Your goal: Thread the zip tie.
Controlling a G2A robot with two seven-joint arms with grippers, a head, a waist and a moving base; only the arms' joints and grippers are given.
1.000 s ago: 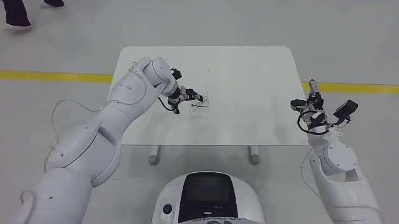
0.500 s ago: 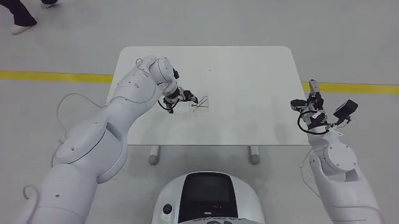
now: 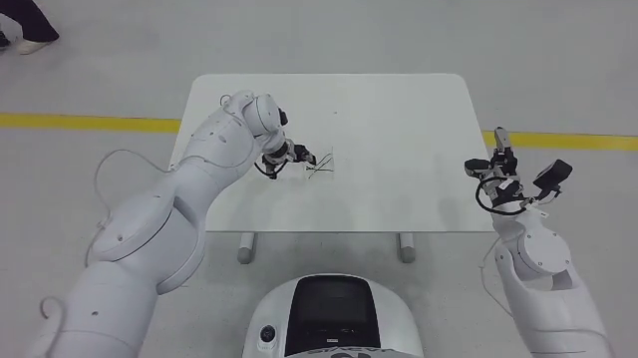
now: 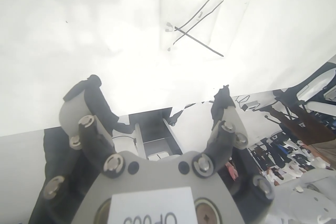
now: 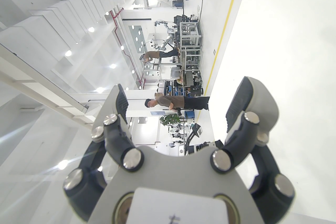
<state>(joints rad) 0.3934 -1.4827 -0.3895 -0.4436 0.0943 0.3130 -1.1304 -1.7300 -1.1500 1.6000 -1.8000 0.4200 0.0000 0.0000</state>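
Note:
Thin dark zip ties [image 4: 200,25] lie crossed on a clear sheet [image 4: 236,12] on the white table [image 3: 399,129]; from above the zip ties [image 3: 321,166] sit left of the table's middle. My left gripper [image 4: 157,88] is open and hovers just short of the sheet, nothing between its fingers; in the top view the left gripper [image 3: 302,156] is right beside the ties. My right gripper [image 5: 181,96] is open and empty, held off the table's right edge, as the right gripper [image 3: 495,164] in the top view.
The table's near edge [image 4: 105,118] runs well away from the left fingertips. A yellow floor line [image 3: 90,122] passes behind the table. The table's right half is bare white surface.
The left arm has shifted slightly, its elbow swinging right while the gripper stays by the zip ties. The right arm has not moved.

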